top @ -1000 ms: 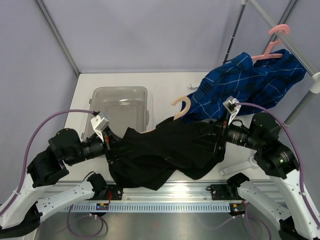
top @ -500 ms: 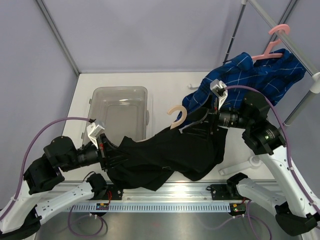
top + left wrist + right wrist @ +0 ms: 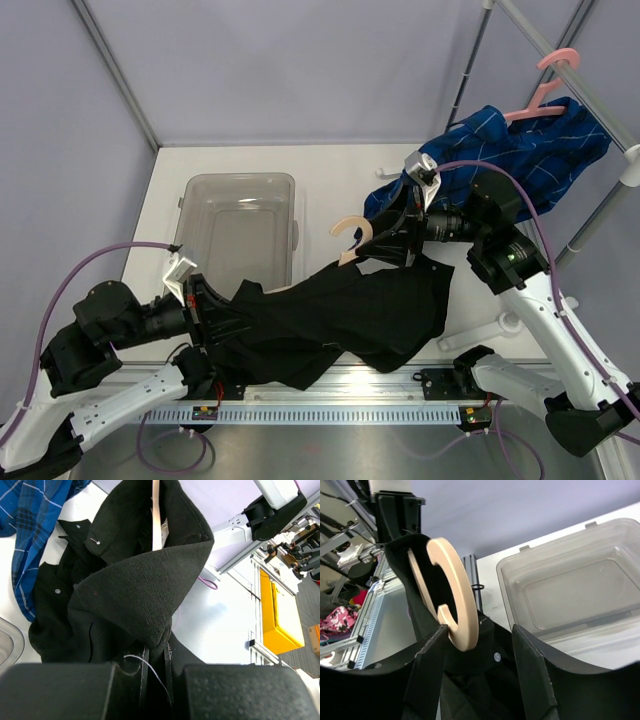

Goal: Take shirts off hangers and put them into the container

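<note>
A white table [image 3: 330, 170] is seen from above, with two robot arms at its near edge. A black shirt [image 3: 340, 320] is stretched between them, over the near half of the table. One end is pinched in the left gripper [image 3: 212, 315], whose jaws are closed tight on the cloth. The other end, at the collar, is at the right gripper [image 3: 388, 243], where the hook of a beige hanger [image 3: 350, 232] stands out of the collar. In the right wrist view the fingers [image 3: 427, 675] are set well apart, with the hook and black cloth between them. The hook lies close against one finger, but whether anything is gripped cannot be told. A clear plastic container [image 3: 240, 183] sits on the table just beyond the shirt's left end. At the far right a blue checked shirt [image 3: 520, 150] is hung on a pink hanger [image 3: 548, 95] from a grey rack pole [image 3: 520, 25].
</note>
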